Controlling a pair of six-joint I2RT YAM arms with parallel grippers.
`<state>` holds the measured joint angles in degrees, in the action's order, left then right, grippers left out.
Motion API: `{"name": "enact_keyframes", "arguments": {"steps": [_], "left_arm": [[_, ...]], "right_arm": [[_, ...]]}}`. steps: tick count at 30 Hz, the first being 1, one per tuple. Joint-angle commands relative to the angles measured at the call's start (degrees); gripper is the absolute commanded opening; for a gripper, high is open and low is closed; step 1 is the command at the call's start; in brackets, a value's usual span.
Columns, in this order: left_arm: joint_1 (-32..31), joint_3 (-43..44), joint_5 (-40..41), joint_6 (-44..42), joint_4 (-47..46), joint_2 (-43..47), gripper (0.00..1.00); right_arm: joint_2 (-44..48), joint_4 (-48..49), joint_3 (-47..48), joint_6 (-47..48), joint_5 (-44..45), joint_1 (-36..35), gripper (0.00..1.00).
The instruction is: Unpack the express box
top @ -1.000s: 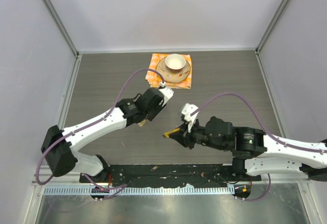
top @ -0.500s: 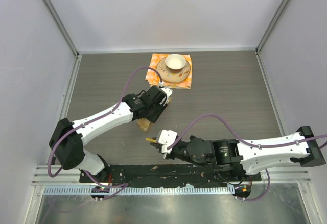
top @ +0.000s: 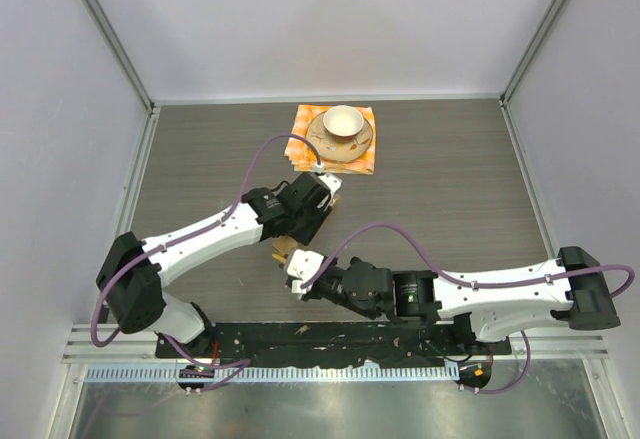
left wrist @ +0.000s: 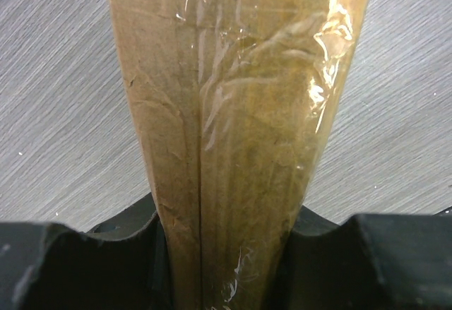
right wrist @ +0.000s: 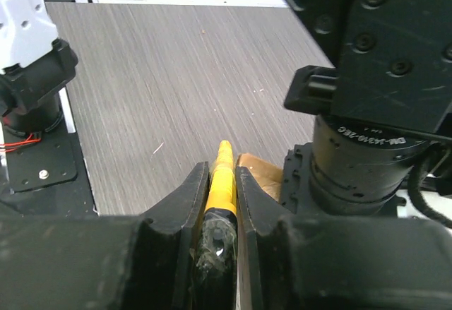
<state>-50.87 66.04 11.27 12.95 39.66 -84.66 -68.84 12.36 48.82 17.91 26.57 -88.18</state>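
Left wrist view: L gripper [left wrist: 229,257] clamps taped express box [left wrist: 236,105] by its edge, over table [left wrist: 56,112], near-centre. Right wrist view: R gripper [right wrist: 222,186] closed on yellow tool [right wrist: 222,172], tip just beside box's brown corner.

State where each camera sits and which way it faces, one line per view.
Top external: overhead behind the bases, looking down at the table; both arms show.
Left wrist: on the left gripper, looking along its fingers at the express box it clamps.
Right wrist: on the right gripper, looking along its gripped yellow tool toward the left arm.
Shared: every view shows the express box.
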Motion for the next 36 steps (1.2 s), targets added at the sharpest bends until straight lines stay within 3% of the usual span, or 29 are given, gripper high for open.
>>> {"name": "enact_keyframes", "arguments": {"steps": [1, 15, 36], "left_arm": [[-1.4, 0.0, -0.3, -0.5, -2.4, 3.1, 0.0], [-1.7, 0.2, -0.4, -2.0, -2.8, 3.7, 0.0], [-1.7, -0.3, -1.4, -1.9, -2.9, 4.3, 0.0]], "right_arm": [[-0.2, 4.4, 1.0, -0.5, -2.7, 2.3, 0.01], [-1.7, 2.6, 0.4, -4.7, -7.6, 5.5, 0.01], [0.2, 5.5, -2.3, -4.7, -4.5, 5.7, 0.01]]}}
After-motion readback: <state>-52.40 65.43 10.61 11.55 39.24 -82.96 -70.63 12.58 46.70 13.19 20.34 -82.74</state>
